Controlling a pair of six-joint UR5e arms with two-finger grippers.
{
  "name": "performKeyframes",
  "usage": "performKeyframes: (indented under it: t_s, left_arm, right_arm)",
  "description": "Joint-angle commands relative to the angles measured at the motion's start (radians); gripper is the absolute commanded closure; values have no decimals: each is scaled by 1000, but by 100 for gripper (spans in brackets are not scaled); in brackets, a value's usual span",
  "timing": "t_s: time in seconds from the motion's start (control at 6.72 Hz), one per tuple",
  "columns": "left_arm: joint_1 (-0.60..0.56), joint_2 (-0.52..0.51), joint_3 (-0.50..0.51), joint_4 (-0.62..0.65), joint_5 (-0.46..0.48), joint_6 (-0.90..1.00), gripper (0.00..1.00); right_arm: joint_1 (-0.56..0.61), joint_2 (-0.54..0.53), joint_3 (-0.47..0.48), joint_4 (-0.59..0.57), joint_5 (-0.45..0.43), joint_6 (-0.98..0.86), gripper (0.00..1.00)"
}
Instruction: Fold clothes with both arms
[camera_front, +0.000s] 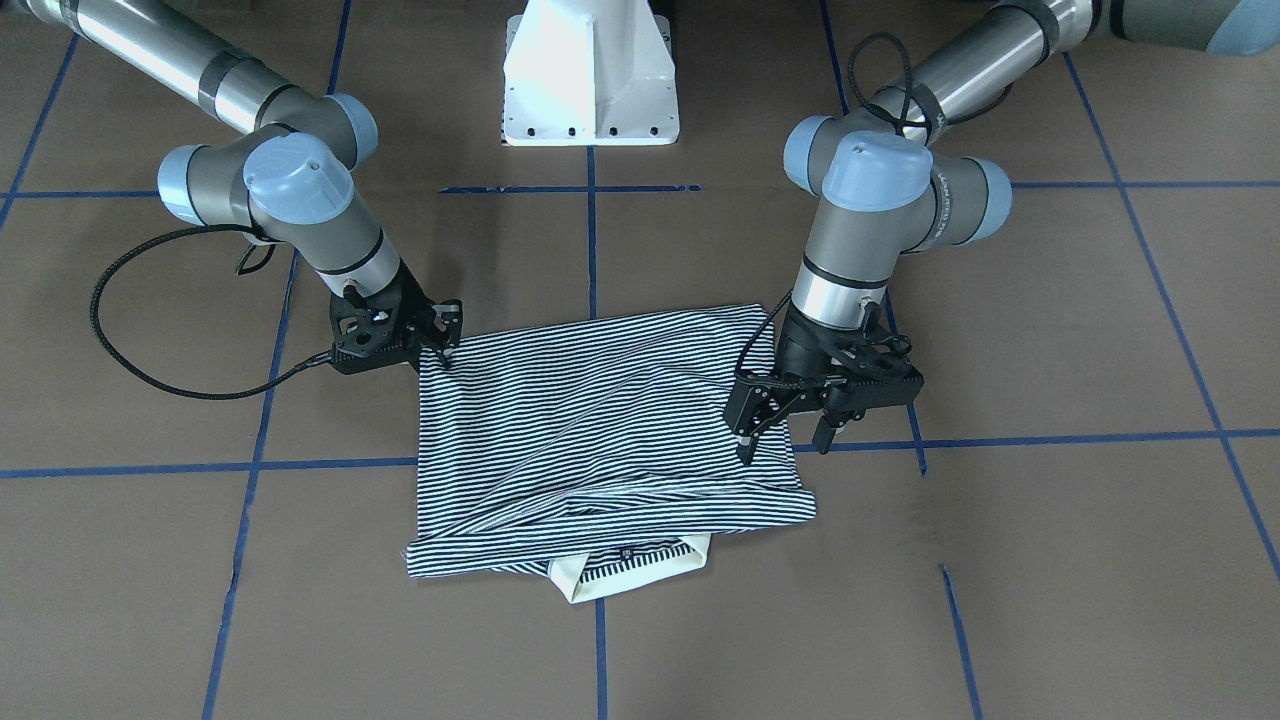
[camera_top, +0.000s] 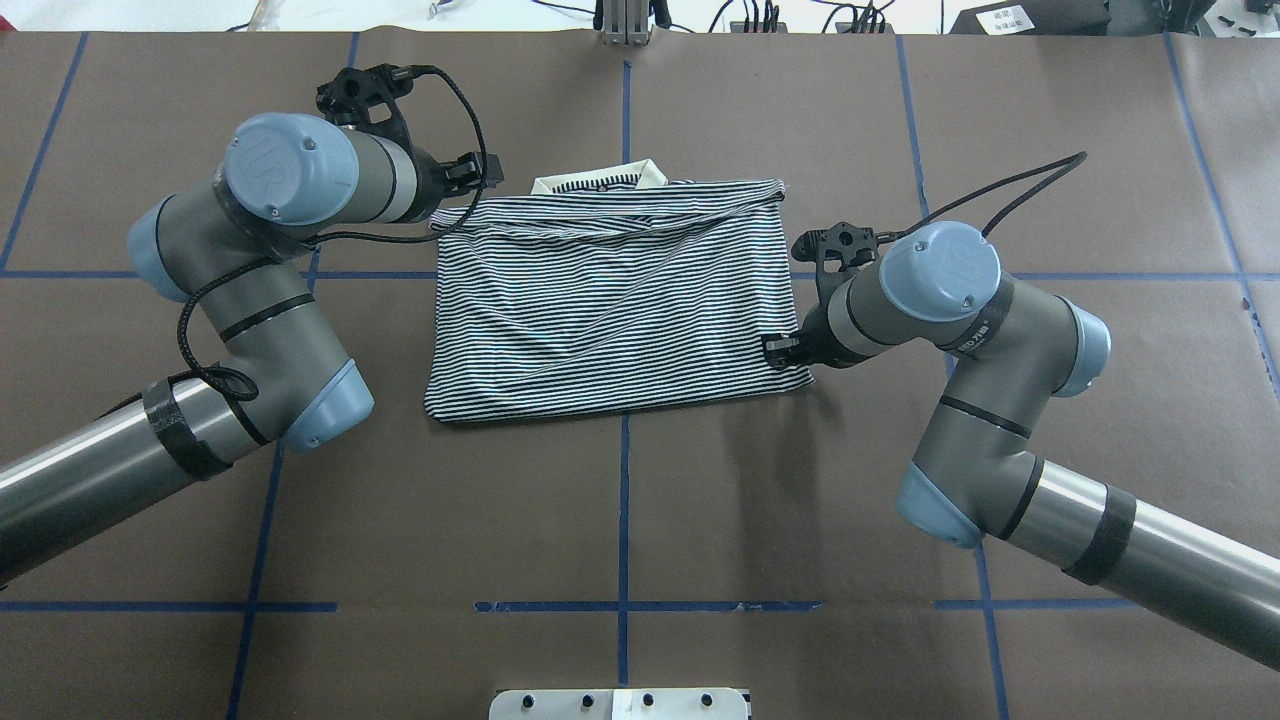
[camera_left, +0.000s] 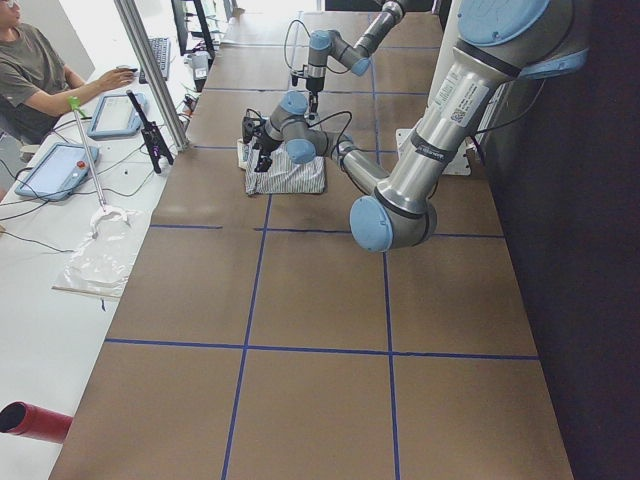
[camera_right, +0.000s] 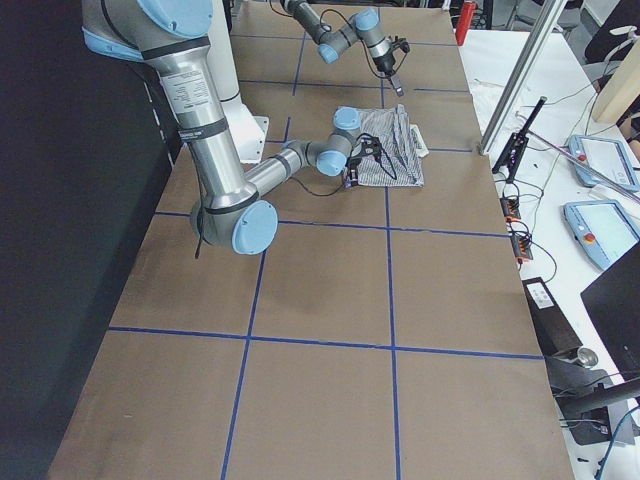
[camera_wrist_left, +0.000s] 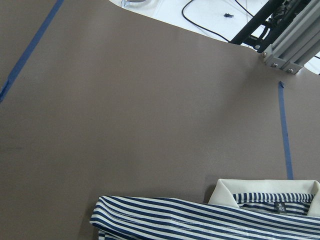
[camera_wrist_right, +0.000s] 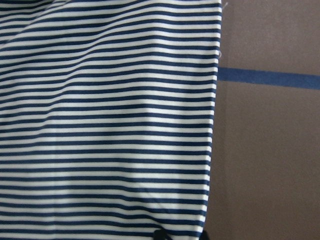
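A striped shirt (camera_wrist_right: 105, 125) lies on the table (camera_wrist_right: 270, 160).

An embossed UR mark stands on the light blue joint cap (camera_top: 277, 166) of the left arm (camera_top: 265, 320), and another on the cap (camera_top: 950, 265) of the right arm (camera_top: 980, 425). Fine print along the left arm's wrist housing (camera_front: 945, 195) is too small to read. The neck label (camera_wrist_left: 280, 206) inside the collar (camera_wrist_left: 265, 189) of the shirt (camera_wrist_left: 175, 216) is likewise illegible
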Motion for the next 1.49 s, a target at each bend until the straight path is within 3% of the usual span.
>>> performKeyframes:
  t_s: [0.0, 0.15, 0.3, 0.74, 0.89, 1.19, 1.34]
  left_arm:
    - [0, -1, -1, -4, 2, -1, 0]
    - [2, -2, -1, -5, 2, -1, 0]
    - [2, -7, -2, -1, 2, -4, 0]
    - [6, -8, -4, 1, 2, -5, 0]
    - [11, -7, -4, -1, 2, -7, 0]
    - [18, -2, -11, -1, 2, -10, 0]
    - [20, -1, -11, -1, 0, -10, 0]
  right_arm:
    - [8, -13, 16, -27, 8, -17, 100]
    - [10, -21, 55, -74, 13, -17, 100]
    - [7, -80, 160, -128, 13, -15, 100]
    - [-150, -414, 529, -187, 10, 21, 100]
    - [-247, -497, 590, -178, 25, 100, 100]
    - [-420, -498, 614, -173, 13, 263, 100]
    - [-429, -496, 620, -173, 13, 262, 47]
